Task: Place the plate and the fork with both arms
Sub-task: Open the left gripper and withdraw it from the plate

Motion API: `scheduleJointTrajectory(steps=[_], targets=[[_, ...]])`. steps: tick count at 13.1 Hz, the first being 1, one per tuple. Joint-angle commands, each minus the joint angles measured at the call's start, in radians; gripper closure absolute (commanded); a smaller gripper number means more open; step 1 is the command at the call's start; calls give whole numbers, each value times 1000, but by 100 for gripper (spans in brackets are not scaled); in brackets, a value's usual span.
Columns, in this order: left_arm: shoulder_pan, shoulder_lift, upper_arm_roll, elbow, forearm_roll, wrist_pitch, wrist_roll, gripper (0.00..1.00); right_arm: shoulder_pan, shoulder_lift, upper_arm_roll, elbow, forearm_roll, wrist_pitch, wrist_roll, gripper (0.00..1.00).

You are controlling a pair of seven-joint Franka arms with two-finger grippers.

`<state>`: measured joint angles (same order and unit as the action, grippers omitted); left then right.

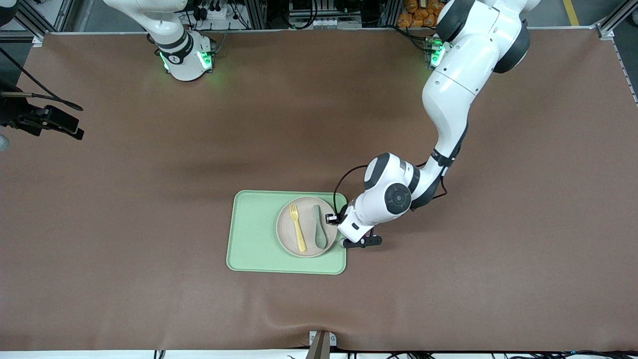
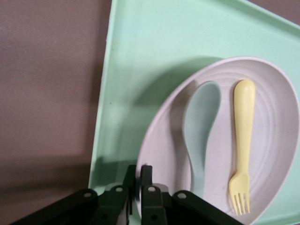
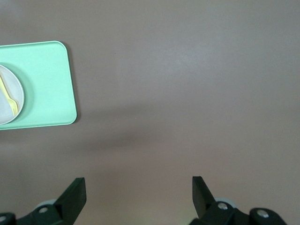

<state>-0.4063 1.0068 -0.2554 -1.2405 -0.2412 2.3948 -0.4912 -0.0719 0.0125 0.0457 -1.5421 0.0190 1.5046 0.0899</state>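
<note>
The pale beige plate (image 1: 285, 224) lies on the light-green tray (image 1: 254, 234), toward the left arm's end of it. On the plate rest the yellow fork (image 1: 298, 228) and a grey-green knife (image 1: 319, 228), side by side. My left gripper (image 1: 343, 243) is low at the plate's edge on the left arm's side. In the left wrist view its jaws stand nearly together astride the rim of the plate (image 2: 276, 140), beside the knife (image 2: 201, 126) and fork (image 2: 243, 136). My right gripper (image 3: 139, 185) hangs open over bare table, away from the tray (image 3: 47, 84).
Brown cloth covers the whole table (image 1: 448, 279). My black right gripper juts in at the right arm's end. A small bracket (image 1: 321, 341) sits at the table's front edge.
</note>
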Motion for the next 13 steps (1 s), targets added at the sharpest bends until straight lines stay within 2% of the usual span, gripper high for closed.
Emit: scheduleJointTrajectory(steps=[1, 3, 5, 9, 13], targets=[[-9, 1, -8, 35, -39, 1, -3, 0, -26, 10, 17, 22, 16, -15, -10, 0], [-6, -54, -13, 29, -40, -34, -9, 0, -26, 10, 17, 22, 16, -15, -10, 0], [6, -144, 2, 23, -24, -148, -21, 0, -28, 10, 17, 22, 16, -15, -10, 0], [76, -365, 21, -11, 155, -473, -21, 0, -28, 10, 17, 22, 16, -17, -10, 0], [211, -555, 21, -14, 195, -780, -7, 0, -28, 10, 17, 22, 16, -17, -10, 0]])
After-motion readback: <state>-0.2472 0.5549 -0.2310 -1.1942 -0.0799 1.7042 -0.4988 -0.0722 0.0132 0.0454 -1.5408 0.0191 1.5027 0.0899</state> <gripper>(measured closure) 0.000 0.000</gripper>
